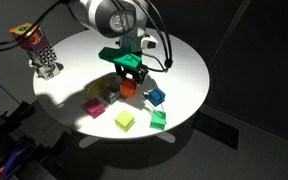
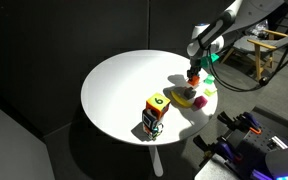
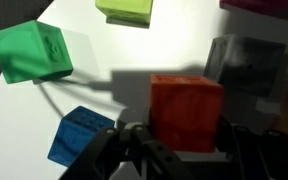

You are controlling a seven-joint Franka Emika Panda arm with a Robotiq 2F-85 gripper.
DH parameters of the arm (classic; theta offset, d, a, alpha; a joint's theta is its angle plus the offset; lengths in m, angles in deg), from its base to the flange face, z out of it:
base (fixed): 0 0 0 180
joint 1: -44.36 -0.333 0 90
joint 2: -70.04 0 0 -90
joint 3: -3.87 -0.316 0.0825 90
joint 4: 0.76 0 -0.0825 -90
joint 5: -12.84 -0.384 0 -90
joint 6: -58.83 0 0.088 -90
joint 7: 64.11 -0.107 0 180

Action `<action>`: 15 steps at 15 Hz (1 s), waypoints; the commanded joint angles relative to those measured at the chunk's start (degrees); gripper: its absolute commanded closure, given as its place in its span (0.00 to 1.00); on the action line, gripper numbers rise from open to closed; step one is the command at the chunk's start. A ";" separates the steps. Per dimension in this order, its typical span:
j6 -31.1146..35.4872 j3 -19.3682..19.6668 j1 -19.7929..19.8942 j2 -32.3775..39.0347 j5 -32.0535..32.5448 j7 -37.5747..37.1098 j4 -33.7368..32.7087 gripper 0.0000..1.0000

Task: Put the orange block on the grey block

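Round white table (image 1: 184,50), jaws holding orange block (image 3: 186,110), grey block (image 3: 249,65) beside

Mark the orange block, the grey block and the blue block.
orange block (image 3: 186,108): wrist view, middle of its facing side.
grey block (image 3: 249,68): wrist view, middle of its blurred face.
blue block (image 3: 79,135): wrist view, middle of its face.

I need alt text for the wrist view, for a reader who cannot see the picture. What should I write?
The claw holds the orange block beside the grey block, over a white table. A green block and a blue block lie to the left, a yellow-green block at the top edge.
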 commanded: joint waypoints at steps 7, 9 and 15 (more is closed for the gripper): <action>-2.69 2.26 -4.73 -7.56 2.88 -10.54 8.11 0.71; -3.04 2.21 -5.19 -7.99 2.78 -11.64 8.72 0.71; -2.92 1.86 -6.51 -7.69 2.64 -13.75 8.92 0.71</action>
